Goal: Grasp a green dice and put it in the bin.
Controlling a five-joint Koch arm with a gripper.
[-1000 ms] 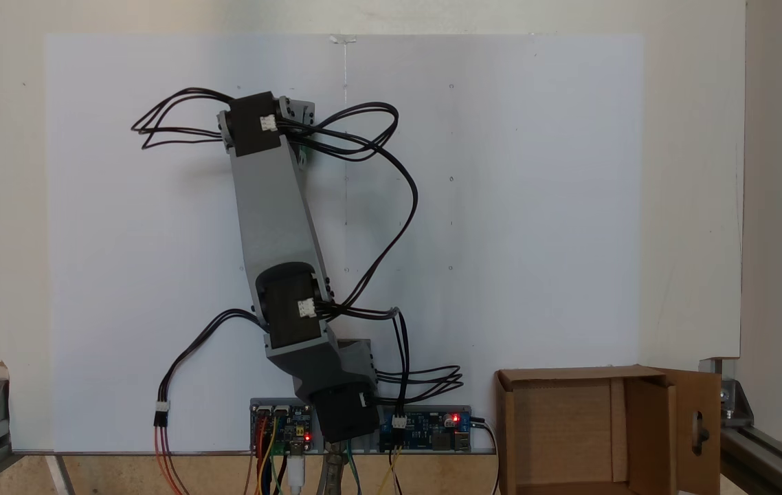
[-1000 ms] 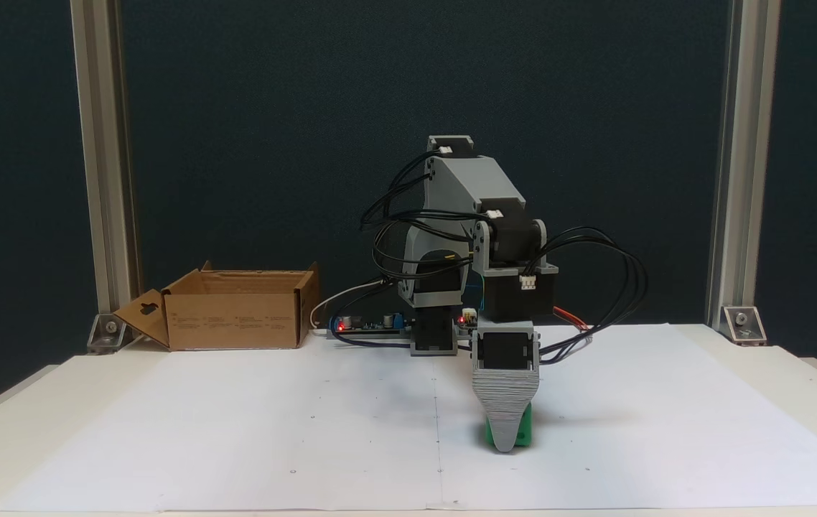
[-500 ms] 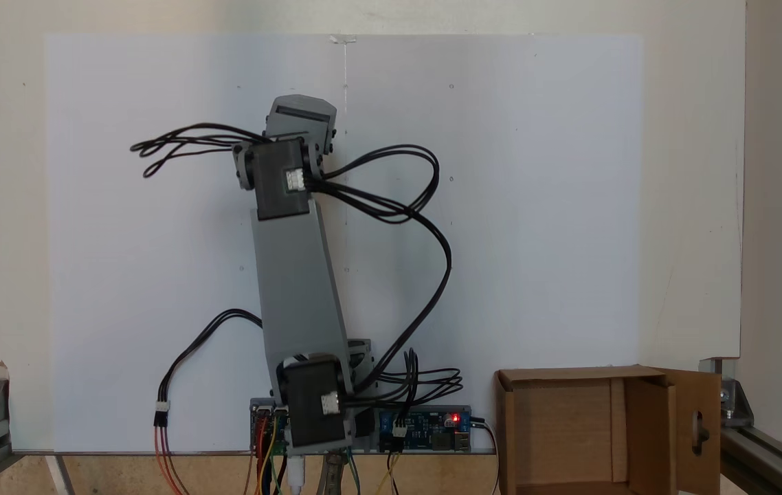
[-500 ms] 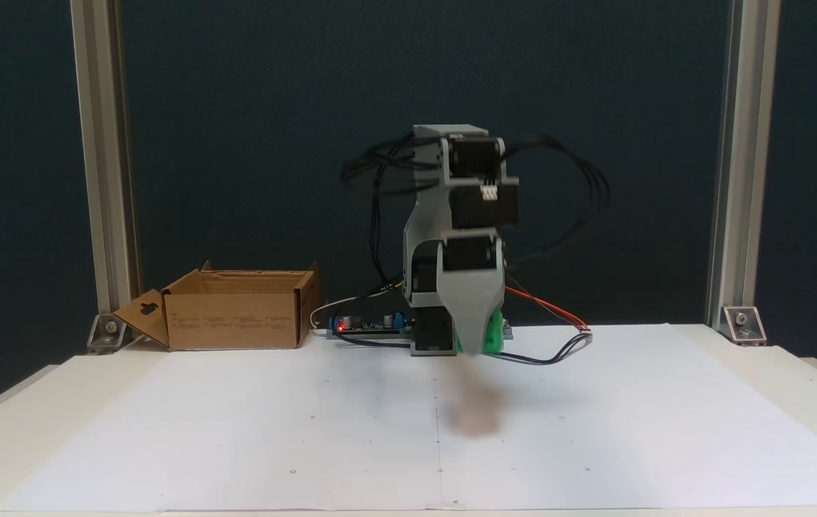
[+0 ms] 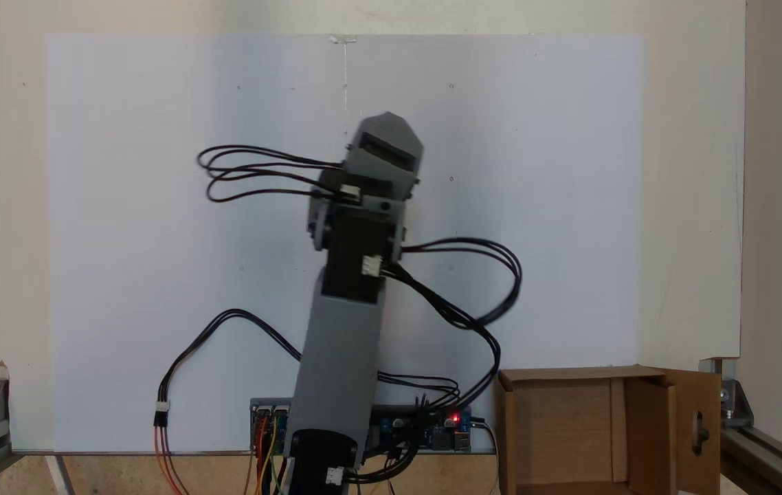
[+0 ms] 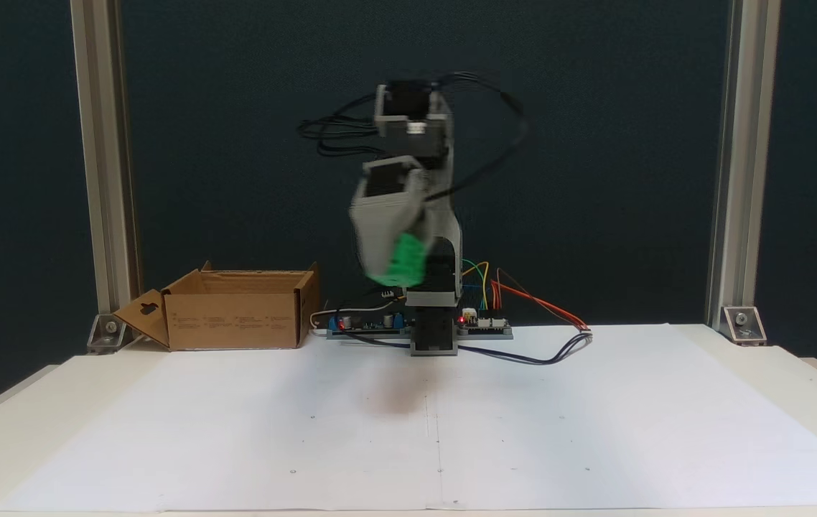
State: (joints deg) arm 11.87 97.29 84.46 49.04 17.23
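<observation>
**Arm raised with dice aloft**

Arm (image 6: 423, 136) folded upright above its base. Gripper (image 6: 388, 267), blurred, points down and pinches the green dice (image 6: 401, 260) high above the white paper (image 6: 236, 445). Bin (image 6: 232, 310) stands far left, well apart.

The green dice (image 6: 403, 263) is seen blurred and tilted, held well above the white sheet. The bin (image 6: 236, 310), a brown cardboard box, is set open-topped with flaps spread, well apart from it.
</observation>
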